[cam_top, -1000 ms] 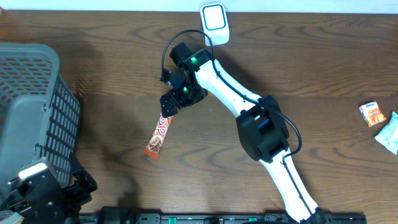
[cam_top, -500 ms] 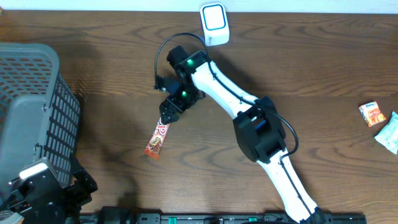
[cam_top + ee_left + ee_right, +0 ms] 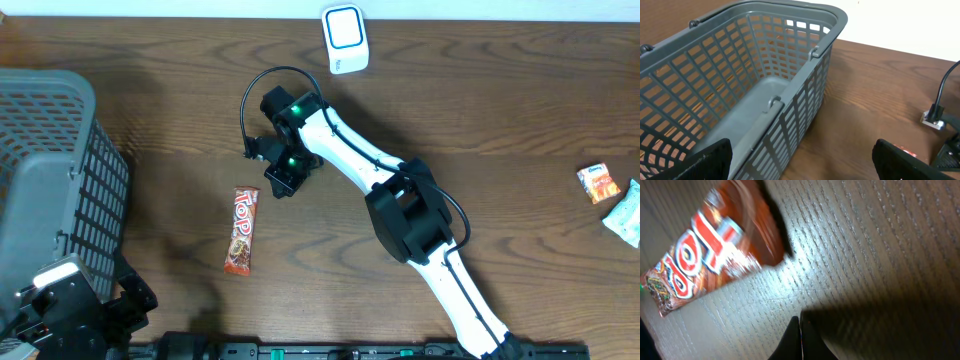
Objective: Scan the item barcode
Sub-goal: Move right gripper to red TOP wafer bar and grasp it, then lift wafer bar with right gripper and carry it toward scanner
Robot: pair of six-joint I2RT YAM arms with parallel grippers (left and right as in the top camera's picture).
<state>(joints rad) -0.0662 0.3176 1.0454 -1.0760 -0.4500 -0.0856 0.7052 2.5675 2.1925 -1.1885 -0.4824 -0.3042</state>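
Overhead view: candy bar (image 3: pixel 240 231) lies flat on the worktop (image 3: pixel 480 120), left of centre and a little below mid-frame. Long axis runs nearly top to bottom, printed side up. Nothing touches it.

My right fingers (image 3: pixel 792 345) are pressed together with nothing between them. From above they sit just up and to the right of the bar's top end, near it but apart. In the right wrist view the bar fills the upper left, red and white lettering legible though motion-blurred. My fingertips show as a dark closed wedge at bottom centre, over bare wood grain. I cannot make out a barcode on the face that shows.

White scanner (image 3: pixel 343 38) stands at the top edge of the overhead view, right of centre, well apart from the bar.

My left fingers (image 3: pixel 710 160) stand wide apart and hold nothing, at the lower left of the overhead view. Their wrist view looks into the grey basket (image 3: pixel 765 75), whose interior is bare where visible.

Two small snack packets (image 3: pixel 598 183) lie at the far right edge.
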